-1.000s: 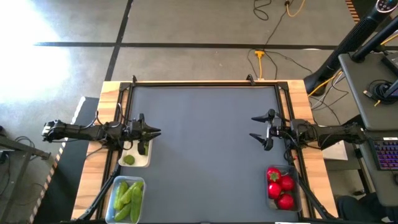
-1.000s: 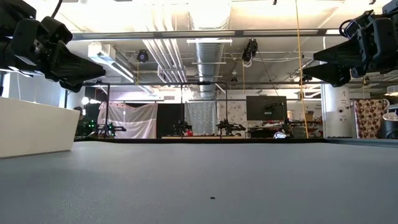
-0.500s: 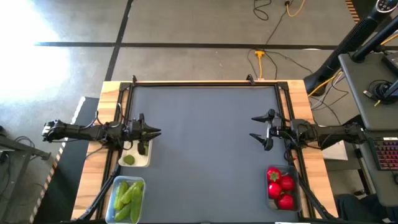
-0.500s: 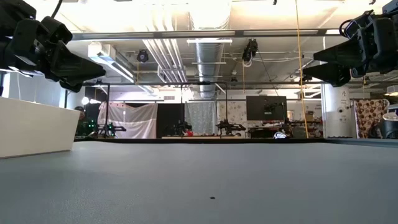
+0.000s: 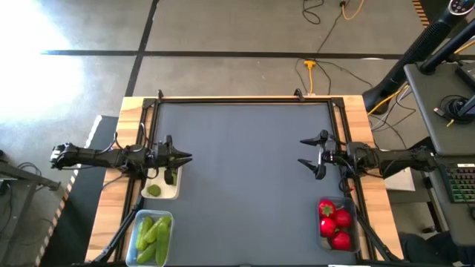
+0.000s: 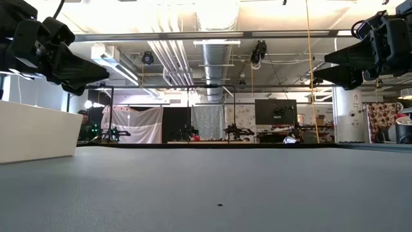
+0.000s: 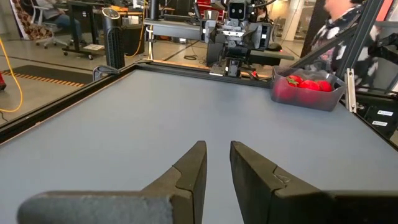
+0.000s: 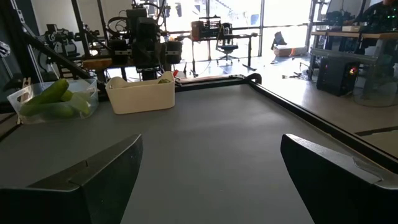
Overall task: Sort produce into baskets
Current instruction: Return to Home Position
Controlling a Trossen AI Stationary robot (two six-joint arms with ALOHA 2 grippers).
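Note:
A shallow white tray (image 5: 160, 188) at the table's left edge holds a light-green lime (image 5: 154, 190). In front of it a clear tub (image 5: 152, 237) holds several green cucumbers (image 8: 59, 99). A clear tub (image 5: 338, 222) at the front right holds several red pieces (image 7: 308, 83). My left gripper (image 5: 187, 157) hangs shut and empty above the table, just beyond the white tray (image 8: 142, 93). My right gripper (image 5: 303, 152) hangs open and empty near the right edge, beyond the red tub.
The grey mat (image 5: 245, 178) between the two arms is bare. Black rails (image 5: 237, 99) run along the table's far edge and sides. A desk with a keyboard (image 5: 460, 182) stands to the right of the table. A person (image 7: 339, 18) shows beyond the table.

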